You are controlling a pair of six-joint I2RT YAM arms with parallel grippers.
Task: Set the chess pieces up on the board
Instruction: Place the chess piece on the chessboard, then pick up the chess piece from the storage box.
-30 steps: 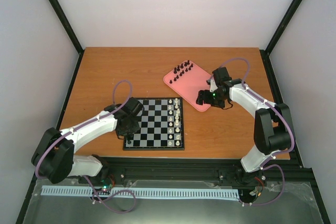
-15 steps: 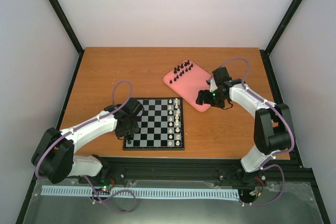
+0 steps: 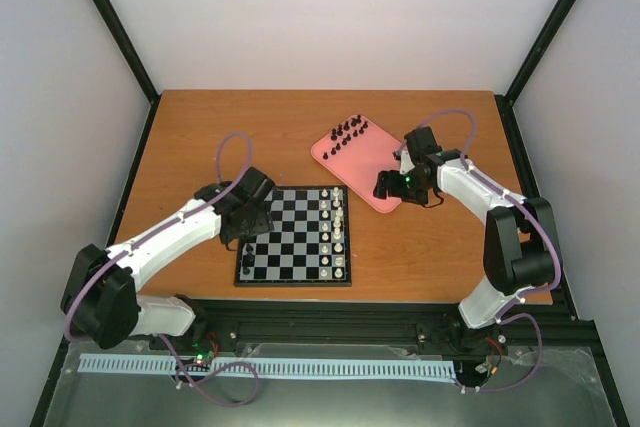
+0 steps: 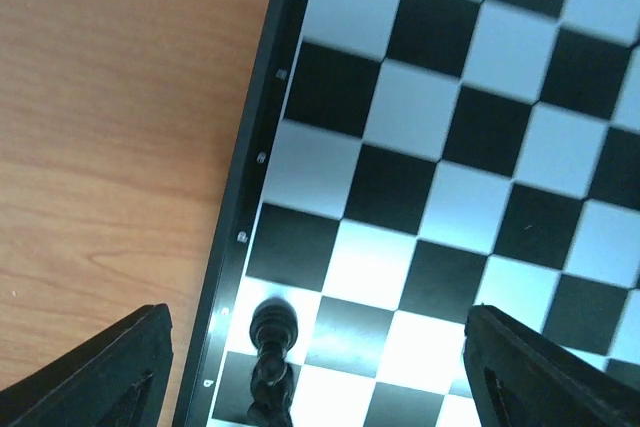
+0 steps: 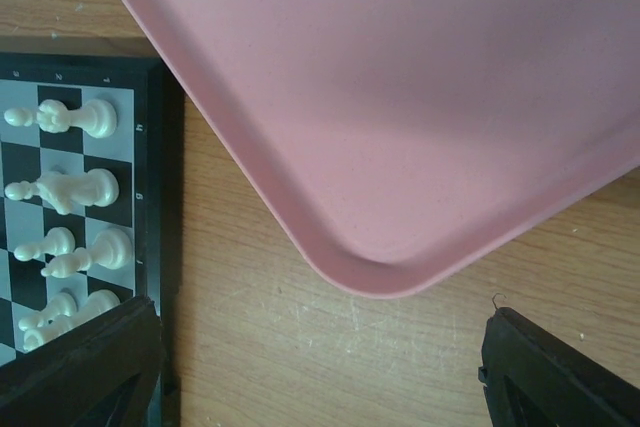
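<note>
Three black pieces point(image 4: 272, 347) at board point(image 4: 450, 147) edge, free below open left gripper point(image 4: 320, 387); right gripper point(image 5: 320, 372) open over near tray point(image 5: 400, 97) corner.

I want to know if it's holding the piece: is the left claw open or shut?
Open. The left gripper's fingers sit far apart at the wrist view's bottom corners; the black pieces stand on the board below them, touching neither.

Wooden table point(image 3: 190, 147): chessboard point(image 3: 300, 257), left edge under left gripper point(image 3: 248, 239) jaws; pink tray point(image 3: 372, 173), near corner under right gripper point(image 3: 384, 187) jaws.
</note>
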